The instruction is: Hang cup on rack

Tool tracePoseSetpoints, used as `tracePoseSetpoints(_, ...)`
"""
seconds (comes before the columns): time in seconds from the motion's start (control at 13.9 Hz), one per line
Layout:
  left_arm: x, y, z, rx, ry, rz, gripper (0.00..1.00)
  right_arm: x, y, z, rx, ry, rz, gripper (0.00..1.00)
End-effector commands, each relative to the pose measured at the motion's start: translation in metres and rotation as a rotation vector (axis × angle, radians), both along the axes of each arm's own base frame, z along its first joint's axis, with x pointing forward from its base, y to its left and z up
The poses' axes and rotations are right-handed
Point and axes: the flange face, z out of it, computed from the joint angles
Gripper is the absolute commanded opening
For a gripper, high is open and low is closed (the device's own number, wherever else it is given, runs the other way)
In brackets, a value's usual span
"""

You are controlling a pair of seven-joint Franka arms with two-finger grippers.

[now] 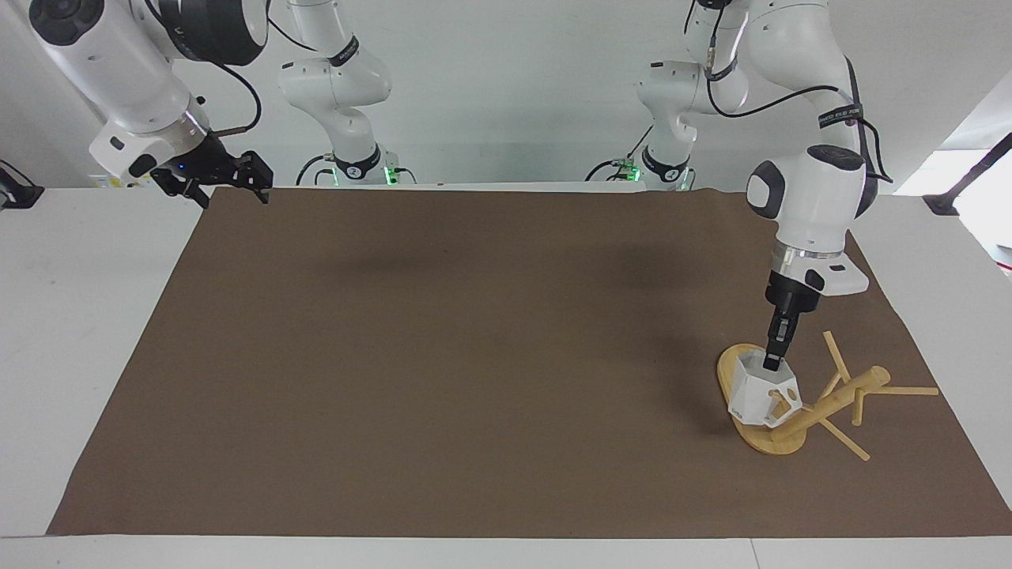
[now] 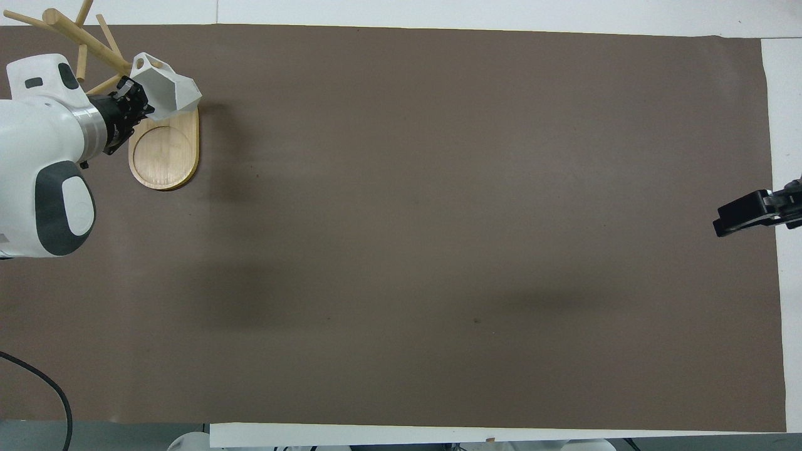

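The white faceted cup (image 1: 753,393) hangs from my left gripper (image 1: 772,363), which is shut on its rim. The cup is low over the rack's oval base (image 1: 731,370), with its open-frame handle against the foot of the post (image 1: 838,395) among the lower pegs. In the overhead view the cup (image 2: 170,94) lies over the end of the base (image 2: 164,156) that carries the post, with the left gripper (image 2: 133,103) beside it. My right gripper (image 1: 212,175) waits in the air over the mat's edge at the right arm's end and also shows in the overhead view (image 2: 747,213).
A brown mat (image 1: 474,356) covers most of the white table (image 1: 71,332). The rack stands near the mat's edge at the left arm's end. Thin pegs (image 1: 909,390) stick out from the post toward the mat's edge.
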Motion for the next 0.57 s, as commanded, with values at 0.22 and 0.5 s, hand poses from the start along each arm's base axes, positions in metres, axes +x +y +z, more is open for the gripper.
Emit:
tracePoseSetpoints(0.22, -0.001, 0.001, 0.013, 0.001, 0.007, -0.013, 0.51, -0.007, -0.017, 0.002, -0.011, 0.001, -0.037, 0.99)
tracePoseSetpoints(0.5, 0.002, -0.005, 0.053, -0.003, 0.046, -0.020, 0.51, -0.007, -0.015, 0.003, -0.006, 0.000, -0.034, 0.99)
